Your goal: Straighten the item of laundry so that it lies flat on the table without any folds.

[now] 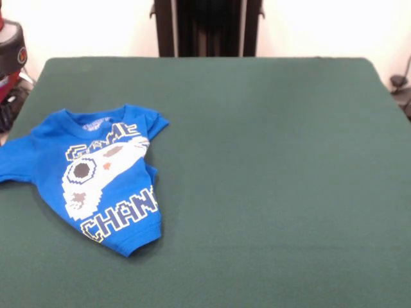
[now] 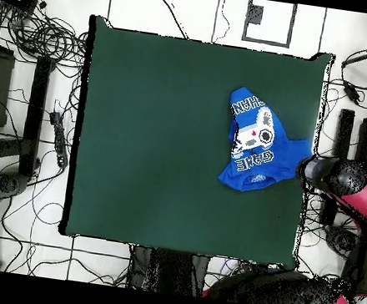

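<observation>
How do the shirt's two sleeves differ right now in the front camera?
On the T-shirt, the sleeve at picture left lies spread out flat toward the table edge, its end cut off by the picture's edge. The sleeve at picture right looks bunched and shorter, and the shirt's side below it is folded under, cutting off the lettering. Both are plain bright blue.

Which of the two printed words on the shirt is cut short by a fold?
The lower word, nearest the hem: it stops at CHAN where the T-shirt turns under. GAME above reads whole.
</observation>
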`<state>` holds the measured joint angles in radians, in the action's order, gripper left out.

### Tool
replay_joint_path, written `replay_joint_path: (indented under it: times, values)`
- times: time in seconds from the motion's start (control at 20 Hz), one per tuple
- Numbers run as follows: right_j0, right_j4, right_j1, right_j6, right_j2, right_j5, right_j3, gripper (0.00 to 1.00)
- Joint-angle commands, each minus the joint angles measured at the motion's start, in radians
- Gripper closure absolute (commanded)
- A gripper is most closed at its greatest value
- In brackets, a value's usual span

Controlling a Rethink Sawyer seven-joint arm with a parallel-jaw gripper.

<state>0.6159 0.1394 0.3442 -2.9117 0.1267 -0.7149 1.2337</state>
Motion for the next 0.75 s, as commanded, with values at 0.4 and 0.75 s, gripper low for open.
replay_joint_path:
  times: [0.4,0.75]
  values:
    - [0.109,0.082,0.026,0.281,-0.176,-0.028,0.051,1.0]
    - [0.082,0.096,0.02,0.177,-0.179,-0.011,0.076,1.0]
